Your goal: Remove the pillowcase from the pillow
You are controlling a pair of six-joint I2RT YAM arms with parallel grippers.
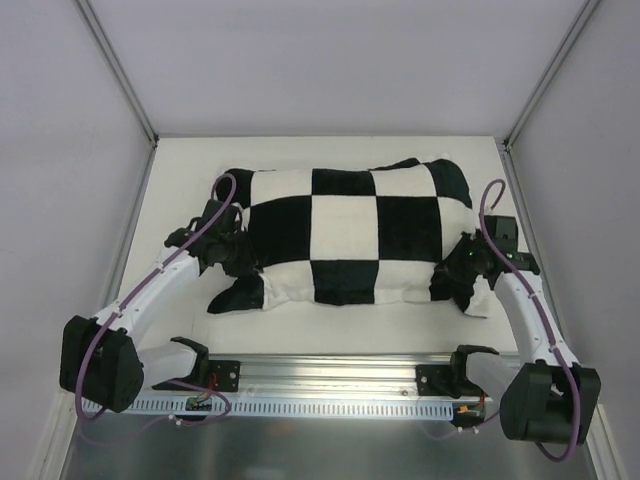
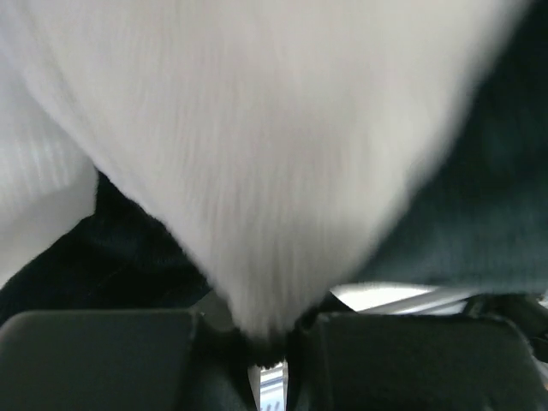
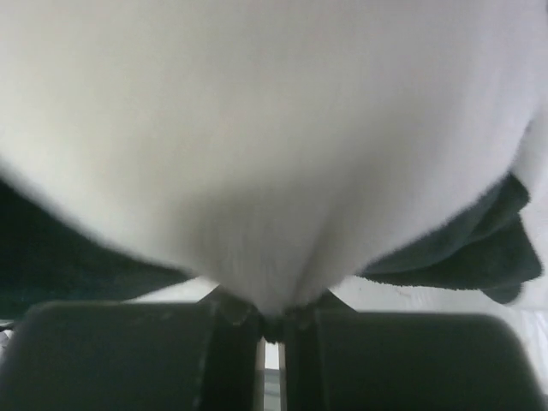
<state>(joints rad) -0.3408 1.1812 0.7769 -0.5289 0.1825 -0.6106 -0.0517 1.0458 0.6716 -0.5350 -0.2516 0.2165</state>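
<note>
The black-and-white checkered pillowcase [image 1: 350, 225] lies plump across the table, with the pillow inside it. A white check of the pillowcase shows at the right end. My left gripper [image 1: 240, 258] is at the left end, shut on a pinch of furry white pillowcase fabric [image 2: 265, 171]. In the left wrist view the gripper [image 2: 270, 342] holds that fold tight. My right gripper [image 1: 462, 272] is at the right end. In the right wrist view it [image 3: 272, 330] is shut on furry white pillowcase fabric [image 3: 265, 154], and the dark pillowcase edge [image 3: 479, 248] hangs beside it.
The white table [image 1: 180, 180] is enclosed by pale walls with metal frame posts at the back corners. An aluminium rail [image 1: 330, 372] carrying both arm bases runs along the near edge. A loose dark flap of pillowcase [image 1: 235, 297] lies at the front left.
</note>
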